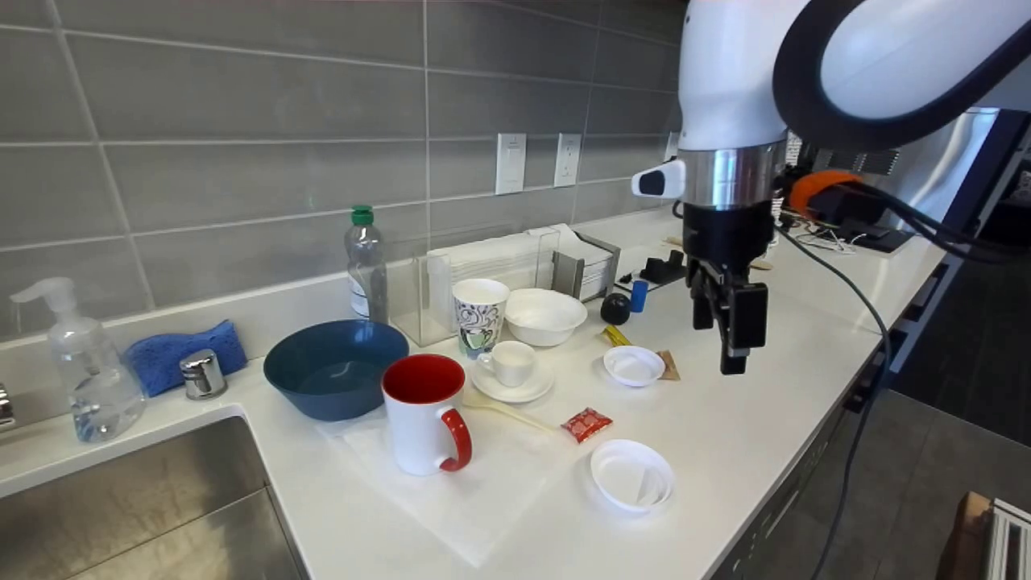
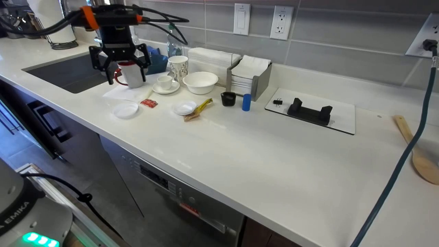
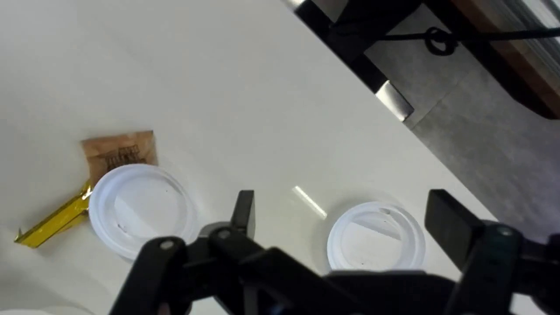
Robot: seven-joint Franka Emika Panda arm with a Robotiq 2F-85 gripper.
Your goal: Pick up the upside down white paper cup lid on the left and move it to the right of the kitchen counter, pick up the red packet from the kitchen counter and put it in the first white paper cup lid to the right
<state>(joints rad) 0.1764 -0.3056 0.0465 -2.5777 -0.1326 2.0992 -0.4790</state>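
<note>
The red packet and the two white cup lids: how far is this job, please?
Done: nothing for certain. In an exterior view, one white cup lid lies left of the red packet, another white cup lid right of it; the packet is on the kitchen counter, in neither lid.
In hand: nothing; the tool is open.
Remaining, probably: moving the left lid rightward, then putting the packet in a lid.

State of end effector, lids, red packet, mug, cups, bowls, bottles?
End effector: open, holding nothing
Lone lid: looks upside down on the counter, nothing visible in it
Other lid: also looks upside down, overlapping brown packet and yellow packet
Red packet: on the counter, outside both lids
Mug: upright
Small white cup: upright on saucer
Patterned cup: upright, unlidded
Teal bowl: upright
White bowl: upright
Green-capped bottle: upright, cap on
Pump bottle: upright
</note>
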